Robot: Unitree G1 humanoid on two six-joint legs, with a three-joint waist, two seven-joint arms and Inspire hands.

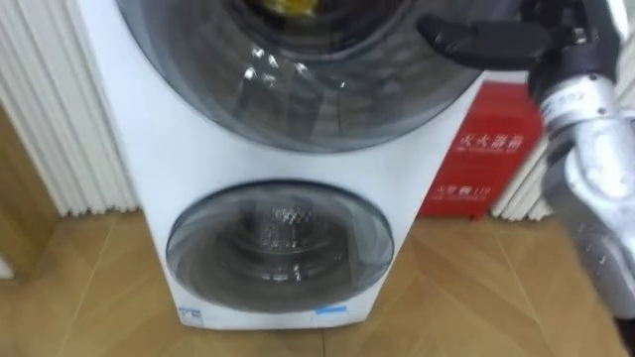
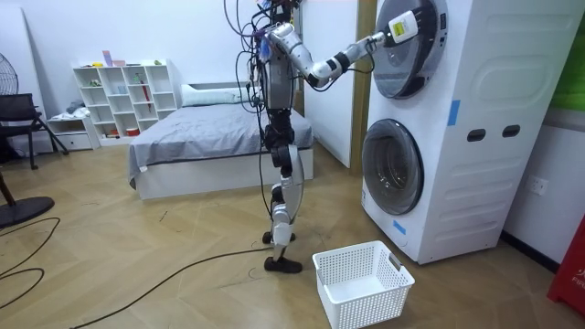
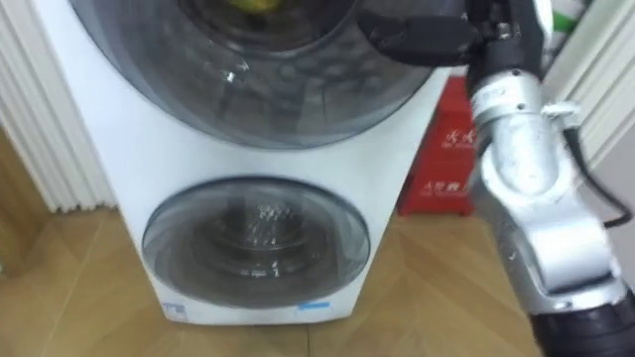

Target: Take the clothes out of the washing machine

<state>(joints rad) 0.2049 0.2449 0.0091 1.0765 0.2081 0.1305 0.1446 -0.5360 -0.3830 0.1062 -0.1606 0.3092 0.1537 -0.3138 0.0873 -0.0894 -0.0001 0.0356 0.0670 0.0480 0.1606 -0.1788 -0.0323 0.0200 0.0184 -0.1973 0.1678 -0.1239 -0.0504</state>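
Note:
A white stacked washing machine (image 1: 149, 149) stands right in front of me, with a round upper door (image 1: 298, 89) and a smaller lower door (image 1: 280, 243). Something yellow (image 1: 288, 6) shows behind the upper door's glass at the top edge of the eye views. My right hand (image 1: 476, 42), black with its thumb straight and pointing left, lies against the right side of the upper door. In the room view I stand upright before the machine with this arm stretched up to the upper door (image 2: 407, 46). The lower drum looks bare behind its glass.
A white laundry basket (image 2: 361, 283) sits on the wooden floor beside my feet, before the machine. A red box (image 1: 486, 159) stands on the floor right of the washer and white ribbed panels (image 1: 50, 119) left of it. A bed (image 2: 210, 137) lies behind me.

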